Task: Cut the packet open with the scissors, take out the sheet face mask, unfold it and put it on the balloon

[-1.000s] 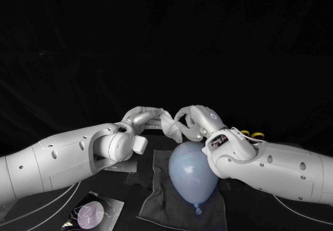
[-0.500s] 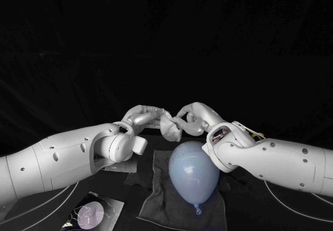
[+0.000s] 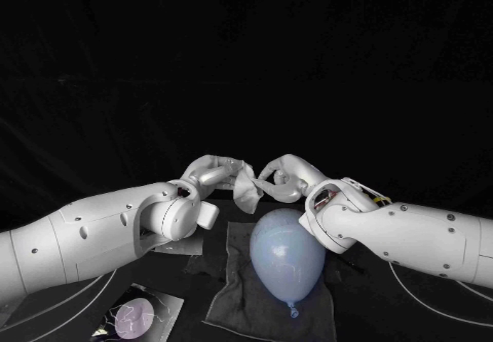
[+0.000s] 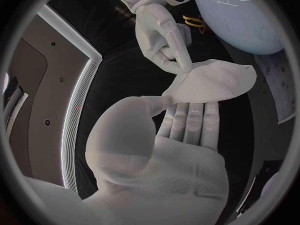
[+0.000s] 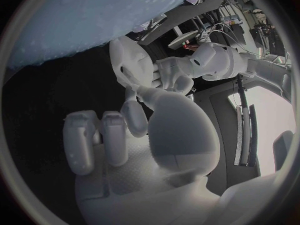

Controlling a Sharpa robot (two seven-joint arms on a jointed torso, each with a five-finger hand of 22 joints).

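While both hands hold it between them, the white crumpled sheet face mask hangs in the air just beyond the far end of the balloon, at the middle of the scene. From the left wrist camera I see my left hand pinching a twisted corner of the mask against its thumb, the other fingers lying out straight beneath. My right hand has its fingertips closed on the mask's opposite side, so each hand grips the same sheet, and the two hands are close together. I cannot tell whether the mask's lower edge touches the balloon.

Below them the pale blue, egg-shaped rubber balloon lies on a dark folded cloth, its knot pointing to the near edge. At the near left a flat dark packet with a pale purple round picture rests on the black table. The yellow-handled scissors lie to the right, beyond my right arm.
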